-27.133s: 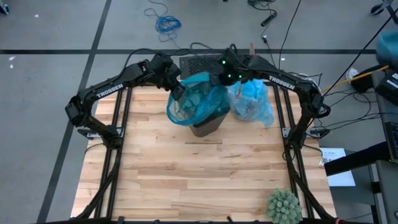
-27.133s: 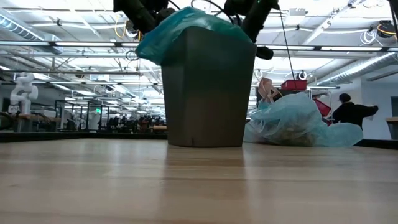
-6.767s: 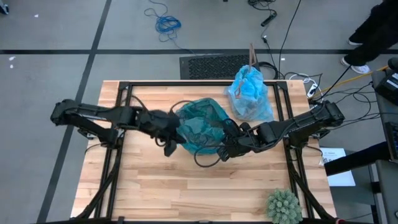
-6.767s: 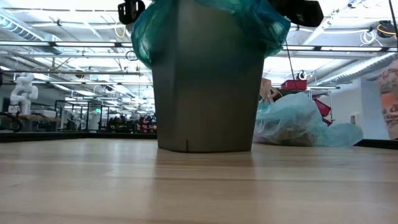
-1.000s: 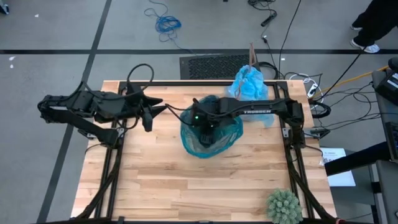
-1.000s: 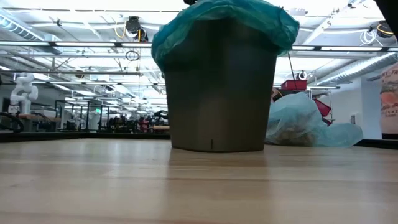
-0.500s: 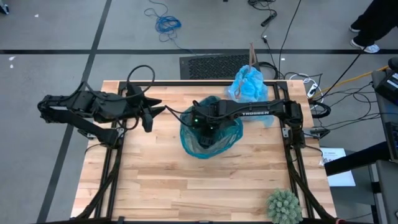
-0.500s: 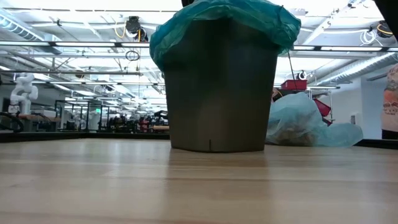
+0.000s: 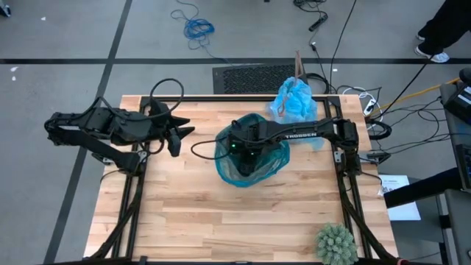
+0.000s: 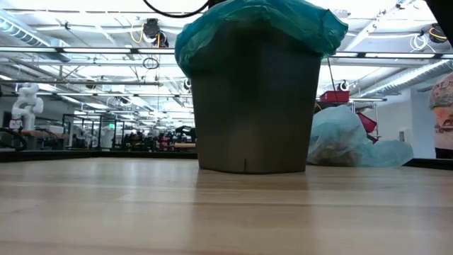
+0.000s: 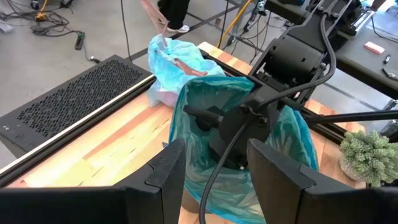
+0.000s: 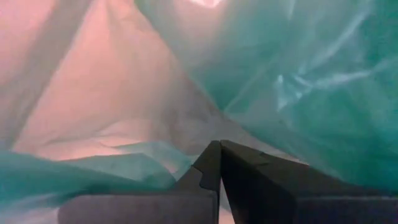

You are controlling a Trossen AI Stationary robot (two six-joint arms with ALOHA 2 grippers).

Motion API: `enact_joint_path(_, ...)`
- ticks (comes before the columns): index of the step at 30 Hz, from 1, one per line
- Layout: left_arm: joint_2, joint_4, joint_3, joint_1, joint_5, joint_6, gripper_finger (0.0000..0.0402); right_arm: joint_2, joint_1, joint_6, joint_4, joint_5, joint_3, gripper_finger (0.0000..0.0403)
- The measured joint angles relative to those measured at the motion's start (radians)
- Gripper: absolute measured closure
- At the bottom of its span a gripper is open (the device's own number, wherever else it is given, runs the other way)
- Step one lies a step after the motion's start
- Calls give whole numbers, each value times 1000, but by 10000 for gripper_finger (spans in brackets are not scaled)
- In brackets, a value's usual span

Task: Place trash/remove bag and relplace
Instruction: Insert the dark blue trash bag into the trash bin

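A dark bin stands on its base mid-table, lined with a teal-green plastic bag whose edge is folded over the rim. My right gripper is shut and points down inside that liner; in the high view its wrist covers it. The pale blue bag lies on the table at the far right, with brownish trash showing through it. My left gripper hovers open and empty to the left of the bin, facing it. My right gripper reaches into the teal-green liner from above with its fingers shut. Plastic lies close around the fingertips. I cannot tell whether they touch it.
A spiky green ball sits at the table's near right corner. A black grille mat lies on the floor beyond the far edge. Bare wood stretches across the near half of the table.
My right gripper has sunk a little deeper into the lined bin, still shut. Its cable loop has dropped toward the bin's left side.
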Motion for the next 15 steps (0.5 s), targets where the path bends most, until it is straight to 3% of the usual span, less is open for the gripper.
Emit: enact_joint_path(15,0,0,0,0,1,0,235,44,-18,-21,24,-7,-4,403)
